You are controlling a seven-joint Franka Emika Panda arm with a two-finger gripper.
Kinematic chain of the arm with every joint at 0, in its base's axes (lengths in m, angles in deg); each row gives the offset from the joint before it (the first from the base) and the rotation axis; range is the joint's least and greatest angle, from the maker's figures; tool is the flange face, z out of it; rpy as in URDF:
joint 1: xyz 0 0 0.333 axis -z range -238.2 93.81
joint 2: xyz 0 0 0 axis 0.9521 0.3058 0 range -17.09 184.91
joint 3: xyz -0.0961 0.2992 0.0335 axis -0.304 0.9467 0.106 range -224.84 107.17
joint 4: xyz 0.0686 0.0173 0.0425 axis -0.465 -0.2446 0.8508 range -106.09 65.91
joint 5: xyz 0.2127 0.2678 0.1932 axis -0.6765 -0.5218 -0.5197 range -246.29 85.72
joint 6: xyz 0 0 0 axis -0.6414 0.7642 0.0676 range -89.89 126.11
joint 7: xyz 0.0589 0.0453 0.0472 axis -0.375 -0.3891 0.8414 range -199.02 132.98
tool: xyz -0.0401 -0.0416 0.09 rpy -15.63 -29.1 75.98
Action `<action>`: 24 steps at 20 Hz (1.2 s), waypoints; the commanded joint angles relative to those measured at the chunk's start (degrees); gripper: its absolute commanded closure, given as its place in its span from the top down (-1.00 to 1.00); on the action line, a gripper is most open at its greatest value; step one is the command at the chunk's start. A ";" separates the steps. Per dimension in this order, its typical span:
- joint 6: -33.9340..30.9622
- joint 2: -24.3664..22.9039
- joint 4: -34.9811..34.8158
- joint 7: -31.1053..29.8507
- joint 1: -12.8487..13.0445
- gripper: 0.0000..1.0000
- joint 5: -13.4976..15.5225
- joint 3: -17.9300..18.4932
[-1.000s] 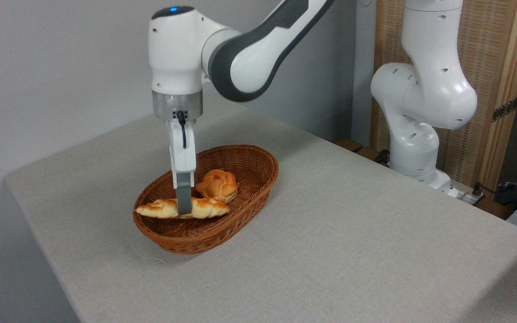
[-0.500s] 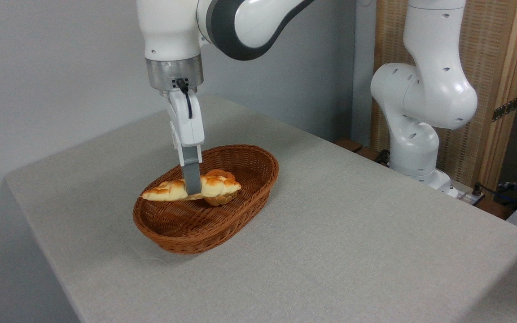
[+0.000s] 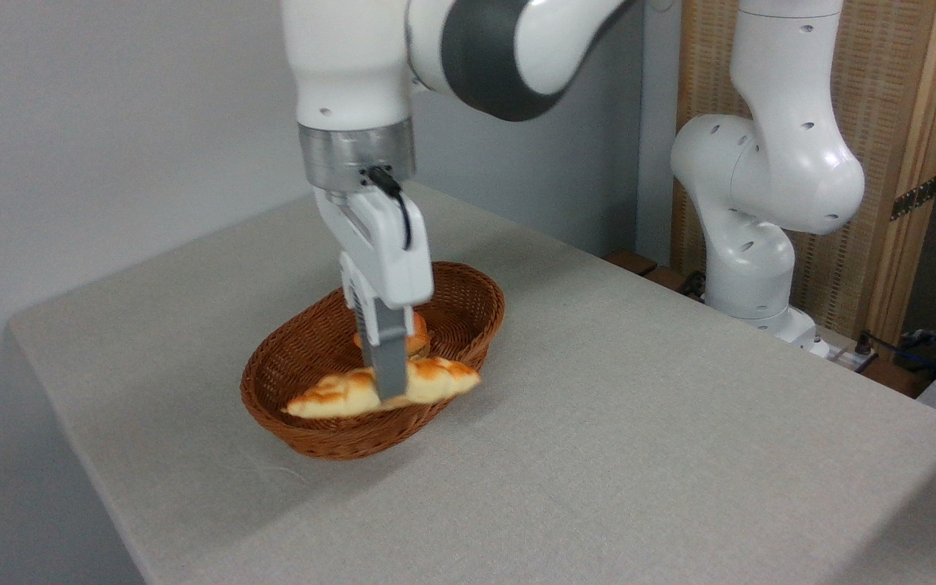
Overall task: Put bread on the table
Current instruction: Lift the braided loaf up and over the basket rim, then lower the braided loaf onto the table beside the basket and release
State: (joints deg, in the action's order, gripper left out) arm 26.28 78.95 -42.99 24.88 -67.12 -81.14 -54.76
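Observation:
The long braided bread (image 3: 338, 394) hangs in the air, level, in front of the near rim of the brown wicker basket (image 3: 305, 357). My gripper (image 3: 391, 388) is shut on its middle, pointing straight down from the white arm. The bread's right tip reaches past the basket's right edge, above the grey cloth table (image 3: 598, 422). A small round orange bun (image 3: 418, 340) stays inside the basket, mostly hidden behind my fingers.
The arm's white base (image 3: 752, 244) stands at the table's far right edge, with cables beside it. Open grey cloth lies in front of and to the right of the basket. A wall runs behind the table.
The bread was lifted out of the basket in my shut gripper, then carried toward the camera and to the right. The round bun stayed in the basket.

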 commanded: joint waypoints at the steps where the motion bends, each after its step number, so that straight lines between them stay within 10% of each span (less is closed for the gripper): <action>1: -0.74 0.84 1.02 3.27 0.46 -0.82 0.95 3.13; 11: 2.08 2.24 0.93 3.72 0.46 0.22 -0.90 3.66; 24: 2.16 2.24 1.02 3.80 0.29 0.56 -1.34 4.10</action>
State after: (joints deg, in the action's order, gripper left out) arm 27.97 81.06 -42.71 27.68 -67.28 -81.59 -51.53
